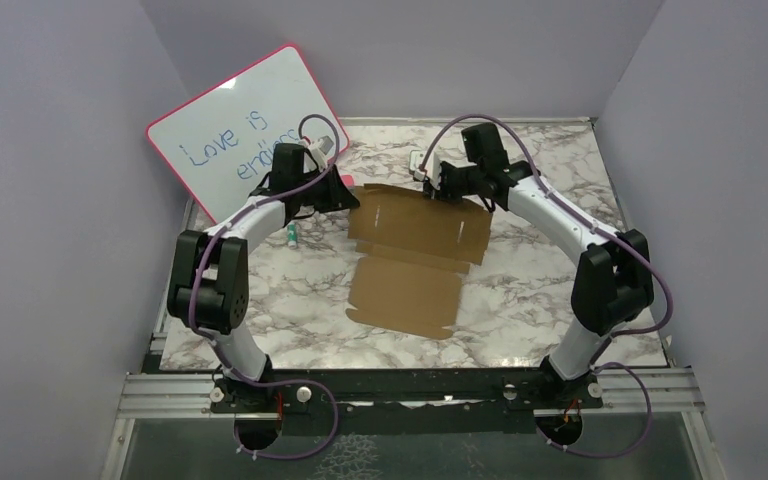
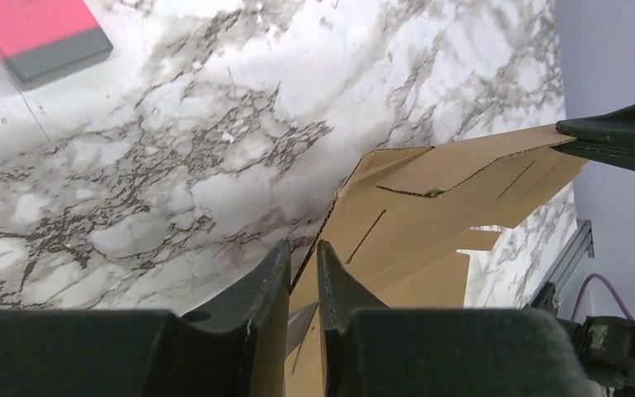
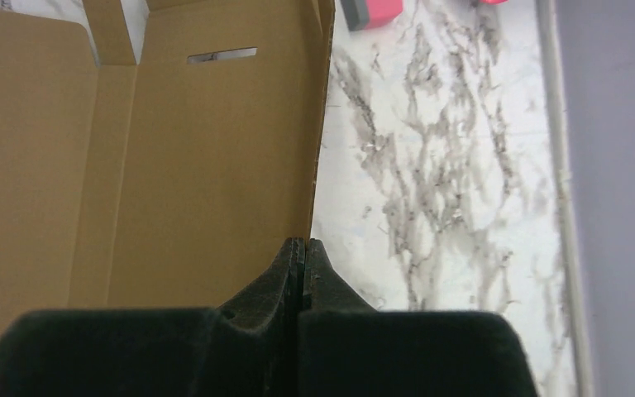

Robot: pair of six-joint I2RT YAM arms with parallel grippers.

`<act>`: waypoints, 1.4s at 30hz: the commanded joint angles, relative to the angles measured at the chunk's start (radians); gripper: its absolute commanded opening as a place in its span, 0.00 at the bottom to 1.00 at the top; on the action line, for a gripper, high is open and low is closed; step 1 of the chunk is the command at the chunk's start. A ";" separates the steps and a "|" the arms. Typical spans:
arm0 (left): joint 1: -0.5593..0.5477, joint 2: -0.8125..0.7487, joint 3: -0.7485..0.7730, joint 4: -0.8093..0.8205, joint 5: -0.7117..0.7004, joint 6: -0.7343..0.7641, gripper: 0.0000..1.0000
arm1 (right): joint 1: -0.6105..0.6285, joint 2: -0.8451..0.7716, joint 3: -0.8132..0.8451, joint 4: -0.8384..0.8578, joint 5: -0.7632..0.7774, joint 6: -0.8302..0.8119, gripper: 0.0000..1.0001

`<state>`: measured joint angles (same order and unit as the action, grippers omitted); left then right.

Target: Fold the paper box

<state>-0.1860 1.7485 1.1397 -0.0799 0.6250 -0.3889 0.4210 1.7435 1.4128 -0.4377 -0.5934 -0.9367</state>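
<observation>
Cardboard: the plain brown die-cut paper box (image 1: 405, 295) lies opened out on the white-and-grey marbled table (image 1: 530, 290). Its far edge runs between the two claws, and the rest stretches from them toward the arm bases.
Left claw: the black two-finger left gripper (image 2: 303, 263) pinches the sheet's edge. Its fingers (image 2: 274, 285) stand nearly together, with the cardboard rim running down between them.
Right claw: the black two-finger right gripper (image 3: 302, 246) is pressed tight on a thin cardboard edge. In its wrist view a slotted panel spreads to its left and bare marble to its right.
Held strip: from the left wrist, the flap reaching from the left claw across to the right claw's tips appears raised off the marble.
Eraser: a pink block eraser with a grey felt base (image 2: 45, 33) lies on the marble beyond the left claw, apart from the sheet.
Whiteboard: a pink-rimmed white board (image 1: 240, 120) with blue handwriting leans tilted behind the left claw.
Marker: a small white-and-green marker (image 1: 292, 236) lies beside the left arm, nearer its claw than the base.
</observation>
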 commanded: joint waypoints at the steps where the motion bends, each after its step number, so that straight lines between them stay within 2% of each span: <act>1: -0.008 -0.110 -0.063 0.151 -0.099 -0.032 0.18 | 0.012 -0.064 -0.027 0.060 0.077 -0.139 0.02; 9: -0.085 -0.240 -0.243 0.389 -0.253 -0.012 0.18 | 0.049 -0.129 -0.118 0.181 0.191 -0.236 0.02; 16: -0.176 -0.214 -0.308 0.456 -0.340 0.027 0.18 | 0.087 -0.170 -0.235 0.293 0.283 -0.292 0.02; 18: -0.185 -0.213 -0.325 0.478 -0.355 0.007 0.20 | 0.095 -0.186 -0.280 0.339 0.299 -0.300 0.02; 25: -0.187 -0.332 -0.380 0.502 -0.456 -0.045 0.28 | 0.118 -0.283 -0.452 0.488 0.344 -0.324 0.03; 31: -0.187 -0.451 -0.389 0.503 -0.482 -0.084 0.32 | 0.152 -0.328 -0.555 0.560 0.386 -0.319 0.03; 42: -0.222 -0.413 -0.387 0.503 -0.432 -0.131 0.29 | 0.239 -0.319 -0.677 0.732 0.492 -0.299 0.03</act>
<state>-0.3874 1.3186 0.7555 0.4095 0.1829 -0.4988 0.6270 1.4284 0.7769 0.2031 -0.1692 -1.2407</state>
